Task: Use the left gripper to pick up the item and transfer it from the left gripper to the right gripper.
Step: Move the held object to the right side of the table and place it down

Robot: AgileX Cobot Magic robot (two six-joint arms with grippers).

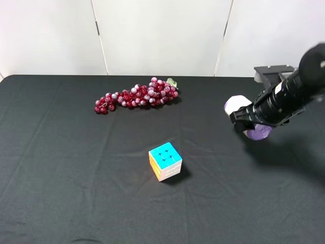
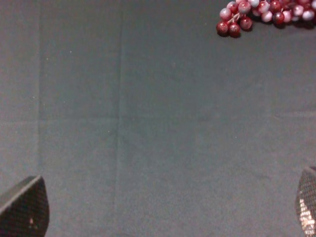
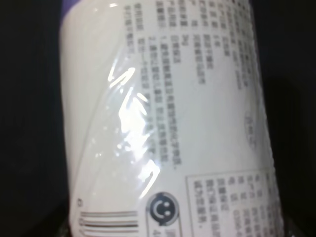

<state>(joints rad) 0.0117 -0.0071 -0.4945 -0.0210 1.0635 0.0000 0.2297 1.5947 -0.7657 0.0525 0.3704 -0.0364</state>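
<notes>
The item [image 1: 235, 105], a small cylinder with a cream-white label and purple ends, is held clear above the black table at the right. My right gripper [image 1: 250, 120] is shut on its middle, with a purple end showing on each side. In the right wrist view the item's printed label and barcode [image 3: 163, 123] fill the picture. My left gripper [image 2: 165, 207] is open and empty, its two fingertips [image 2: 24, 207] wide apart above bare cloth. The left arm is out of the exterior high view.
A multicoloured puzzle cube [image 1: 165, 161] sits near the middle of the black table [image 1: 61, 178]. A bunch of dark red grapes [image 1: 137, 96] lies towards the back; its end shows in the left wrist view [image 2: 266, 14]. A white wall stands behind the table.
</notes>
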